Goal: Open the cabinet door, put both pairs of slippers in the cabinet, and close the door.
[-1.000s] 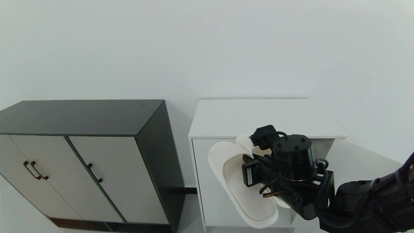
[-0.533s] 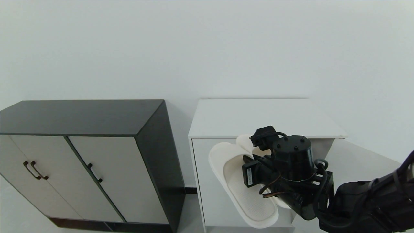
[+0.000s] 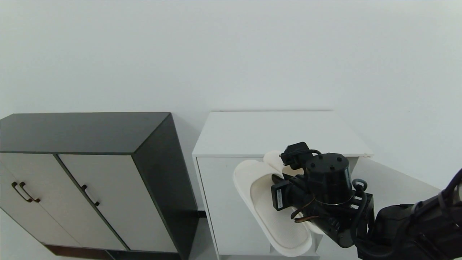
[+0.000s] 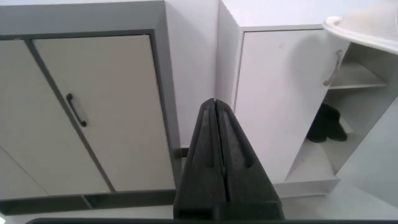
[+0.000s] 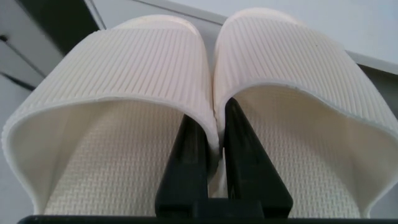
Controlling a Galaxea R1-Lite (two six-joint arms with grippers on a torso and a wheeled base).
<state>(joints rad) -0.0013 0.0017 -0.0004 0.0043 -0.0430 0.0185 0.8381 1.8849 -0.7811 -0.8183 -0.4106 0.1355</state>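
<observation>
Light's bright & even on my feeds, diffuse, coming from above w/ no hard src in shot. Wall is flat pale, no glare. Top of white cabinet is brightest, nearly washed out vs the wall. Black cabinet top has a dull sheen, its side in deep shade, w/ a soft shadow on the wall btwn the two. Head view bends at the edges: black cabinet's doors lean outward. Left wrist view: shade under the shelf. Right wrist view: slippers evenly lit, dim under straps; right gripper reads flat black.
</observation>
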